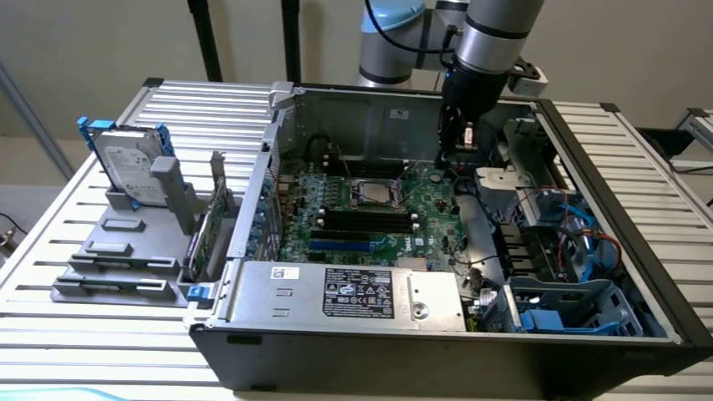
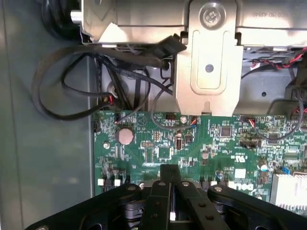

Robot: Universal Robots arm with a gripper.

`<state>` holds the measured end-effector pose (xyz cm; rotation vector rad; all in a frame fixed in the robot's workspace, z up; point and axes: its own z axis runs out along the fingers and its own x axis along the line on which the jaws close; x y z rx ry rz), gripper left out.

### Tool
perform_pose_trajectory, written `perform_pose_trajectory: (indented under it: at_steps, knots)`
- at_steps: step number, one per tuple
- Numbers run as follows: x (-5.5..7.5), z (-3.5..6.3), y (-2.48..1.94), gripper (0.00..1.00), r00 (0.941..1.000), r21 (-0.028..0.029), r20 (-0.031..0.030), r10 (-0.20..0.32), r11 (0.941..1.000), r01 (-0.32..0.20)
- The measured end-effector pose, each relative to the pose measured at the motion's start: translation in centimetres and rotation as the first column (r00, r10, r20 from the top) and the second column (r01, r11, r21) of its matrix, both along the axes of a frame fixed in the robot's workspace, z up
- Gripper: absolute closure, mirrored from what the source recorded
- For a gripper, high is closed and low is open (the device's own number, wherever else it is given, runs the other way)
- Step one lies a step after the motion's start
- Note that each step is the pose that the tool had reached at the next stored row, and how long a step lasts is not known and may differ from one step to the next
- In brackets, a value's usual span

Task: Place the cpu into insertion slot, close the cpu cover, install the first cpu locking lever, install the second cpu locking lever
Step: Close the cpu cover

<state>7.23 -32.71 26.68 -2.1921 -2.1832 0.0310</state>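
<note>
A plain cream wall point(image 1: 89, 42) runs behind the scene, evenly lit, with no hard shadows on it. Two black poles point(image 1: 207, 42) stand upright against it, side by side, cut off by the top edge. The bench point(image 1: 67, 334) is made of silver metal slats, which catch a soft, bright sheen from the diffuse light. Off its edge at the exterior view's left, a grey bar point(image 1: 25, 109) leans diagonally above a pale floor point(image 1: 28, 200). Beyond the bench at the exterior view's right, part of a light metal frame point(image 1: 696, 125) shows against the wall.
</note>
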Motion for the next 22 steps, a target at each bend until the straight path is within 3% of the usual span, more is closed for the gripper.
perform_pose_trajectory:
  at_steps: [9, 11, 12, 13, 15, 18, 22]
  knots:
    - [-0.2, -0.90, -0.16, 0.89, 0.9989, 0.0026, -0.0079, 0.047, 0.9989, -0.047]
    - [-0.4, -0.98, -0.16, 0.89, 0.9985, 0.0031, -0.0135, 0.052, 0.9986, -0.052]
    - [-0.5, -1.00, -0.16, 0.89, 0.9984, 0.0034, -0.0199, 0.053, 0.9986, -0.053]
    - [-0.6, -1.01, -0.16, 0.89, 0.9982, 0.0040, -0.0290, 0.053, 0.9986, -0.053]
    - [-0.9, -1.03, -0.16, 0.89, 0.9971, 0.0054, -0.0539, 0.053, 0.9986, -0.053]
    - [-1.1, -1.04, -0.17, 0.89, 0.9934, 0.0077, -0.1027, 0.051, 0.9987, -0.051]
    - [-1.1, -1.05, -0.16, 0.89, 0.9836, 0.0113, -0.1745, 0.047, 0.9989, -0.045]
